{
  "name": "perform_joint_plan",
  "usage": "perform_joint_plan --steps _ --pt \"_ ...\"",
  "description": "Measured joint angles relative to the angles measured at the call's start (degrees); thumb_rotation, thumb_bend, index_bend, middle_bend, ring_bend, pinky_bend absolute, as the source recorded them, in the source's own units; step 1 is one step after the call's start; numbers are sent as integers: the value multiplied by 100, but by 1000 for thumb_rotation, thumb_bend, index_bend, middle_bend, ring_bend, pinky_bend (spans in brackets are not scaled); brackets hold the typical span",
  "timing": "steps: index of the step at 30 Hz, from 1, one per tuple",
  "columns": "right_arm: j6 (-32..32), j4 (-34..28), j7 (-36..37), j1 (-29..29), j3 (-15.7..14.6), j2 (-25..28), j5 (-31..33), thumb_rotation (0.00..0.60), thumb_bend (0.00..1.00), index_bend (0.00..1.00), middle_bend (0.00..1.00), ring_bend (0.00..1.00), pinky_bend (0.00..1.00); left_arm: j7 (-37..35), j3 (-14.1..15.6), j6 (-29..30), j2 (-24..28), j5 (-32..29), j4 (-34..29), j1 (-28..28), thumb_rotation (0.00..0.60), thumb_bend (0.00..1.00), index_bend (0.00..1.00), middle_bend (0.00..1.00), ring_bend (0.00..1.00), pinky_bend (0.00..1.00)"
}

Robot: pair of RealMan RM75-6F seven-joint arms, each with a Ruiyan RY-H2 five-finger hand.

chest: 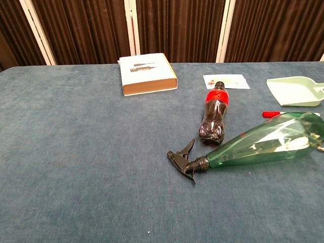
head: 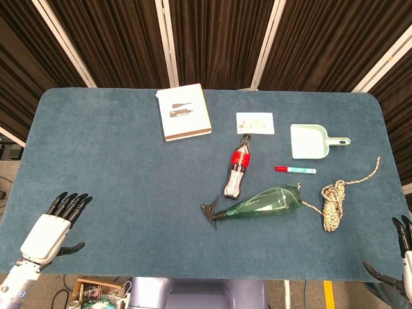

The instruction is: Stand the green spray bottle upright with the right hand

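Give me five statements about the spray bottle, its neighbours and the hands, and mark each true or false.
1. The green spray bottle lies on its side. True.
2. Its black nozzle points toward the rope. False: the nozzle points away; the bottle's base is near the rope.
3. The right hand grips the bottle. False: it is at the table's edge, holding nothing.
4. The cola bottle lies flat. True.
5. The left hand holds the dustpan. False: it holds nothing.

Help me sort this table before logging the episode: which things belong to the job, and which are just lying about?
Belongs to the job:
green spray bottle, lying on its side
right hand, at the table's edge

Just lying about:
cola bottle
white box
card
dustpan
marker pen
rope
left hand
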Motion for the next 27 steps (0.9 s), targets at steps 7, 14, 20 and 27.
perform_joint_plan --steps 7,14,20,27 --pt "16 0 -100 -13 -14 -35 -17 600 168 0 0 0 0 35 5 -21 -12 -9 -3 -8 600 27 36 56 41 0" --pt "76 -18 -272 -5 -45 -134 -228 600 168 0 0 0 0 94 -34 -60 -58 -109 31 -18 600 27 36 54 41 0" --pt "66 11 -1155 107 35 -469 -334 600 169 0 0 0 0 115 -173 -182 -137 -400 104 -86 600 27 35 51 41 0" --pt "-324 -188 -2765 440 104 -943 -484 600 169 0 0 0 0 361 -313 -263 -275 -594 224 -161 600 27 35 50 41 0"
